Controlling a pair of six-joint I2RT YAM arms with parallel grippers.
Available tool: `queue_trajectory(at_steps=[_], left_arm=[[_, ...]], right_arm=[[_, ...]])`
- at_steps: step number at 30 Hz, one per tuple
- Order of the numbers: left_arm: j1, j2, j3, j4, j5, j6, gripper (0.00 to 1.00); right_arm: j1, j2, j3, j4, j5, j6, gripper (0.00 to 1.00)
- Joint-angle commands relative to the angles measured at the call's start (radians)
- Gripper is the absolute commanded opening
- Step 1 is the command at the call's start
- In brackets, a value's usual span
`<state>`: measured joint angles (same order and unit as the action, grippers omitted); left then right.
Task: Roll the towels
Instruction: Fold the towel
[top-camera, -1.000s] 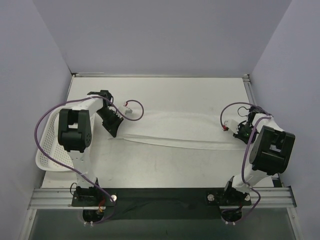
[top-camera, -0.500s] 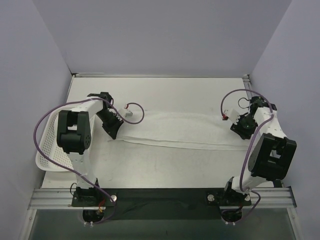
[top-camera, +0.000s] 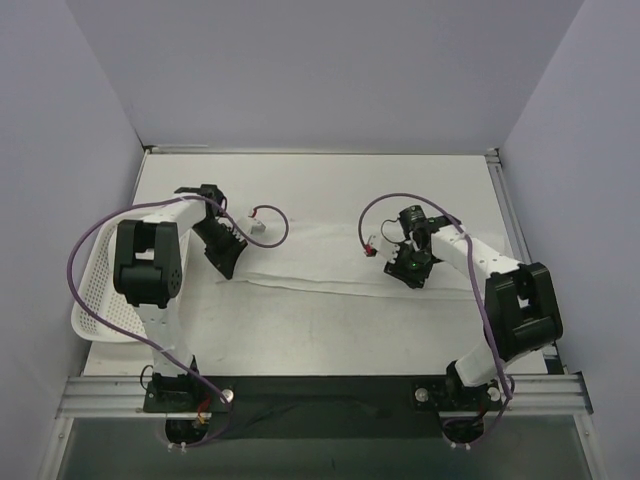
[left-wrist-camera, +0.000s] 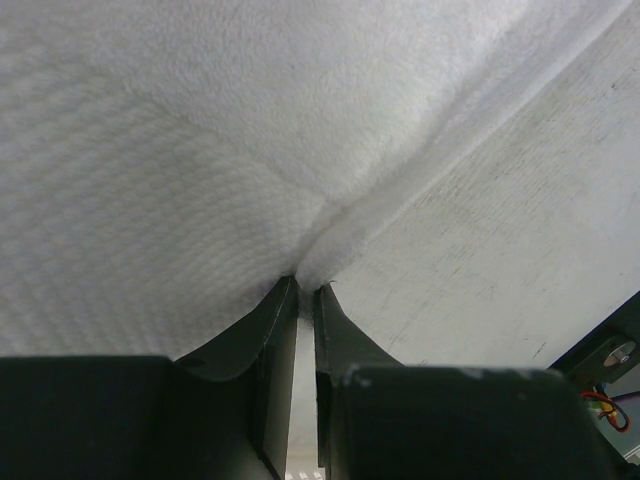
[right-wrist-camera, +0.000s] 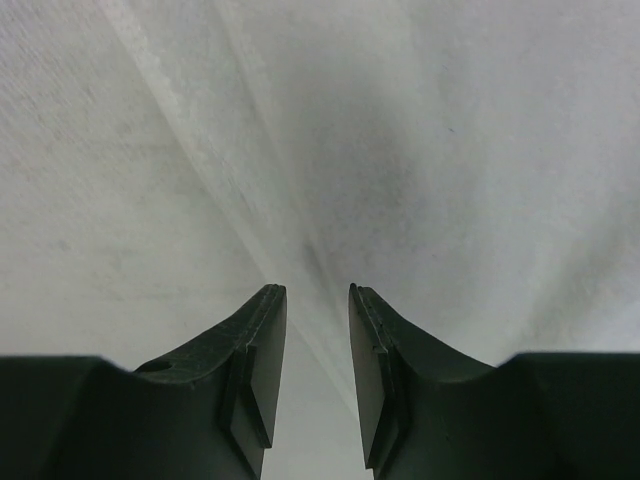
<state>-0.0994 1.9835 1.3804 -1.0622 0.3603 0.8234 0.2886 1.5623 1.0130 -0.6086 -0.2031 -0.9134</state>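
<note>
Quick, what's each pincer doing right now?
Left pincer: closed on the towel edge.
Right pincer: open, holding nothing, over the towel.

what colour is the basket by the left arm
White, with small holes: the basket shows best in the top external view.

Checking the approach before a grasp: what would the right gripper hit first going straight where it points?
Most likely the white towel. The open right gripper points straight at its surface, though how far off is unclear.
</note>
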Motion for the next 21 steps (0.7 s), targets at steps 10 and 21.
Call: queue_trajectory(at_steps=[10, 21], left_arm=[[-0.006, 0.017, -0.029, 0.021, 0.043, 0.003, 0.16], [0.01, 0.026, -0.03, 0.022, 0.037, 0.005, 0.16]], right_arm=[[0.103, 0.146, -0.045, 0.193, 0.159, 0.14, 0.32], [0.103, 0.09, -0.057, 0.193, 0.165, 0.114, 0.0]])
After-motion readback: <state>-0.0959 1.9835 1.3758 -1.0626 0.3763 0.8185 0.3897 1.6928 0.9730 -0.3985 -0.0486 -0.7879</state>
